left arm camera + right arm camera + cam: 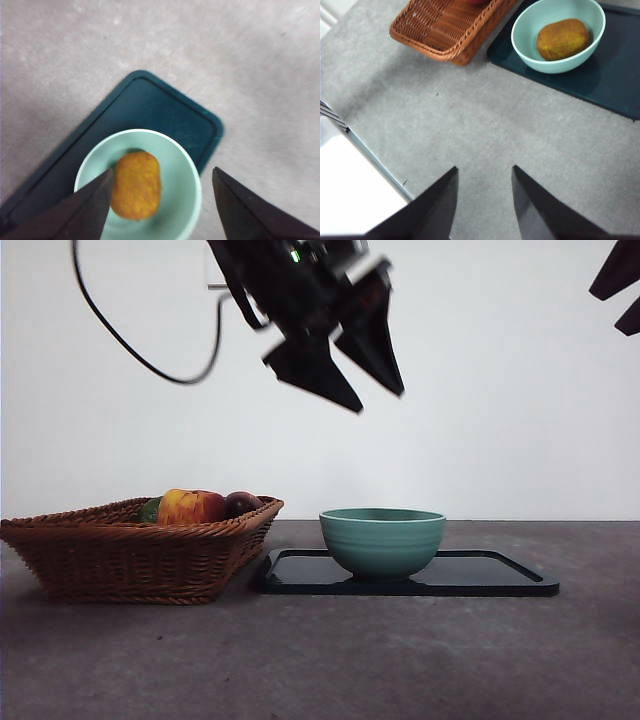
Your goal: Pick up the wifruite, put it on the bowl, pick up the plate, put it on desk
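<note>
The brown oval wifruite (136, 185) (562, 39) lies inside the mint-green bowl (382, 540) (189, 165) (530, 30); the bowl's wall hides it in the front view. The bowl stands on the dark rectangular plate (490, 575) (150, 105) (615, 75), which rests on the grey desk (400, 660). My left gripper (377, 400) (162, 171) hangs high above the bowl, open and empty. My right gripper (485, 168) (620, 290) is open and empty too, held high off to the side over bare desk.
A wicker basket (130, 555) (445, 25) stands right beside the plate's end, holding a red-yellow apple (190, 507), a dark purple fruit (240, 503) and something green (150, 510). A black cable loops down from the left arm.
</note>
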